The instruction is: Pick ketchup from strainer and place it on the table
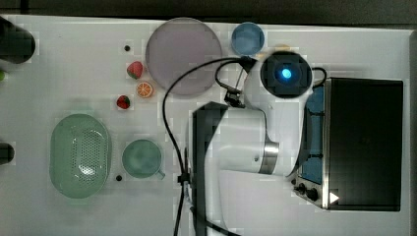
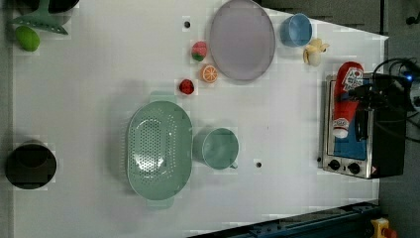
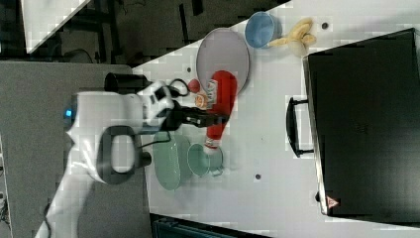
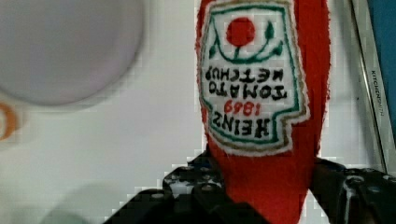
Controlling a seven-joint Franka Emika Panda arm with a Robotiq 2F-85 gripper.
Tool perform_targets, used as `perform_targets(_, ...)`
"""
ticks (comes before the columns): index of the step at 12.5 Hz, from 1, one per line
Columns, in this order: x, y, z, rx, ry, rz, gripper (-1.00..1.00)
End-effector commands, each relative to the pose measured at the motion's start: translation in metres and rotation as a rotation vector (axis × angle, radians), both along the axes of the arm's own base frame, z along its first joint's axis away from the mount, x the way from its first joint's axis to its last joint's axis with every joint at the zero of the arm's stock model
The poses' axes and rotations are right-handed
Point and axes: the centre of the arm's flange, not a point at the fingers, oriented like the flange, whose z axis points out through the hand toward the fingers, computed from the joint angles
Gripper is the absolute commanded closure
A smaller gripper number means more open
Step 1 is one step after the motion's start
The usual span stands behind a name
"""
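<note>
Ketchup [image 3: 223, 106] is hanging pinched in the claw [image 3: 212, 119], already lifted out; the strainer [image 3: 171, 161] is lying empty away from the claw, and lowering onto the desk [image 3: 267, 148] is remaining.

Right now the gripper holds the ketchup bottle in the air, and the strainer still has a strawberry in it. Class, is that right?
Not quite. The gripper does hold the ketchup bottle aloft, but the strainer holds nothing, as the left view shows. The strawberry lies on the table beside it.
</note>
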Motion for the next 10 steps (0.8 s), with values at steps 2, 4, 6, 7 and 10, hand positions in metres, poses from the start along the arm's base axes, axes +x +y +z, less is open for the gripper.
perform_targets(2, -0.022, 0.043, -0.058, 0.018, -0.031, 0.121, -0.13)
perform_targets(4, -0.028, 0.047, -0.09, 0.038, -0.051, 0.114, -0.13)
perform_targets(6, -0.031, 0.05, -0.12, 0.067, -0.049, 0.107, -0.13)
perform_targets(7, -0.031, 0.051, -0.135, 0.084, -0.037, 0.105, -0.13)
perform_targets(10, -0.036, 0.051, -0.173, 0.125, 0.002, 0.093, -0.13)
